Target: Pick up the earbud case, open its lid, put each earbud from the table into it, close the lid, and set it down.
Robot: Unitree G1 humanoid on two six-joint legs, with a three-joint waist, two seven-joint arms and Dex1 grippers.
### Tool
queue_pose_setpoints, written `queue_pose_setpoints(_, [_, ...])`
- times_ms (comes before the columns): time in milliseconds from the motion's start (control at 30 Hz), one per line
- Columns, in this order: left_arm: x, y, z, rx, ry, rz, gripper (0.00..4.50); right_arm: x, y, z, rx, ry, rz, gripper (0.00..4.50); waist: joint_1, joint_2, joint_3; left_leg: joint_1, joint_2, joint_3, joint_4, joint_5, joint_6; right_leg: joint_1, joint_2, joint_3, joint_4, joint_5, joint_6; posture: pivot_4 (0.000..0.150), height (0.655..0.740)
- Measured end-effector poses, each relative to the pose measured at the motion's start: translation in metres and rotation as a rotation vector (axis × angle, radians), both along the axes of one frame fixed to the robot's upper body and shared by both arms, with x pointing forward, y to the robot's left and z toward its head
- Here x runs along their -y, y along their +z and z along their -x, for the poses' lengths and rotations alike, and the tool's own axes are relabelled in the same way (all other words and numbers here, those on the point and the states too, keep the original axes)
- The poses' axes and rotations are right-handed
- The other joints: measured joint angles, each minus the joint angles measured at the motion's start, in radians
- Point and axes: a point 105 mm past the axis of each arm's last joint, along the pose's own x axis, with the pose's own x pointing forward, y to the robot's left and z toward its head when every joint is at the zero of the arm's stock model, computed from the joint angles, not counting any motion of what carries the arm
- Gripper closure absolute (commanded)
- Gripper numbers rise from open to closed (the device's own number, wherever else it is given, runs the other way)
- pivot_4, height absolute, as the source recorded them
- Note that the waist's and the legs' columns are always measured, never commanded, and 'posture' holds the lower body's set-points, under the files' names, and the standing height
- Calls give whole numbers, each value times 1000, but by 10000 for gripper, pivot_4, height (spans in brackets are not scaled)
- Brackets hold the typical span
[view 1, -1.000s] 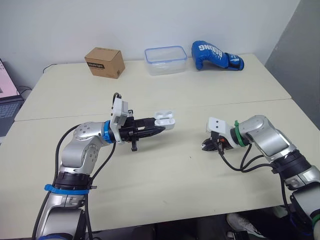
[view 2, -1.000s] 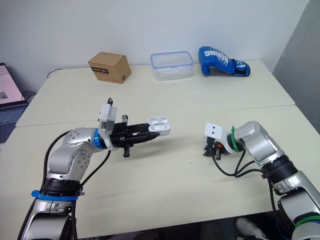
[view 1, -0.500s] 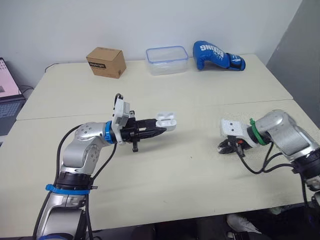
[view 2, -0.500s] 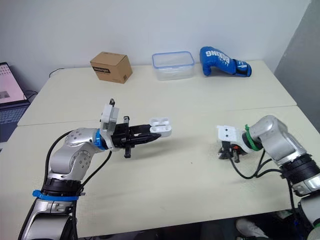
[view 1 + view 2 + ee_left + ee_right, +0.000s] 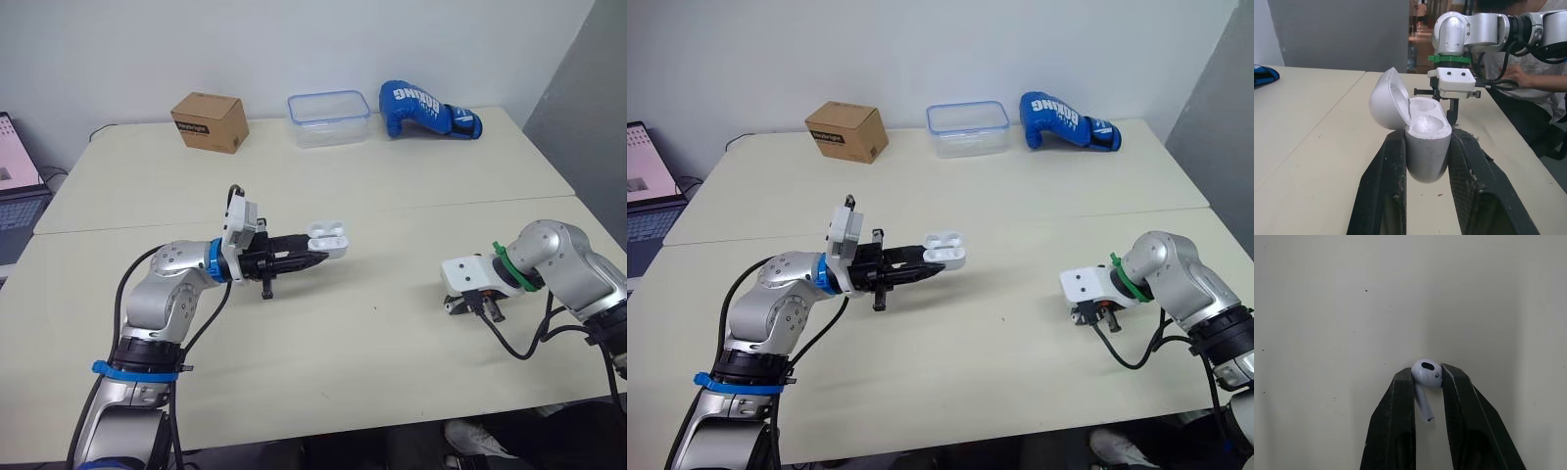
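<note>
Left gripper (image 5: 315, 257): clamped on the earbud case (image 5: 328, 238), lid open, above the table (image 5: 343, 372); unchanged. Right gripper (image 5: 1426, 375): pinching one earbud (image 5: 1425, 369), now farther right, away from the case.

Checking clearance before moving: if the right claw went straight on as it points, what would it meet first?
The table top: it lies straight beyond the right claw and the earbud it grips. How near is unclear.
</note>
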Motion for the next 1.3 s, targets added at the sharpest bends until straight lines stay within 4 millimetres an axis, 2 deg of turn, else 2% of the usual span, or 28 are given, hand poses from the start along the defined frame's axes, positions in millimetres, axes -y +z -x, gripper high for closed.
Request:
queue_pose_setpoints(33, [0,0,0,-1,0,0,36757,0,0,0,2,2,0,40951,0,0,0,0,0,0,0,0,0,0,0,0,0,0,0,1500,7307])
queue_pose_setpoints(200, [0,0,0,-1,0,0,36757,1,0,-2,18,-11,-10,24494,0,0,0,0,0,0,0,0,0,0,0,0,0,0,0,1500,7307])
queue_pose_setpoints(533, [0,0,0,0,1,0,36757,-4,3,0,71,14,85,24494,0,0,0,0,0,0,0,0,0,0,0,0,0,0,0,1500,7307])
queue_pose_setpoints(900, [3,-1,-1,-2,7,12,36757,-13,5,15,53,-21,197,24494,2,0,0,0,0,0,0,0,0,0,0,0,0,0,0,1500,7307])
queue_pose_setpoints(1300, [6,-2,-1,-6,0,11,36757,-17,3,8,59,-94,255,24494,1,0,0,0,0,0,0,0,0,0,0,0,0,0,0,1500,7307])
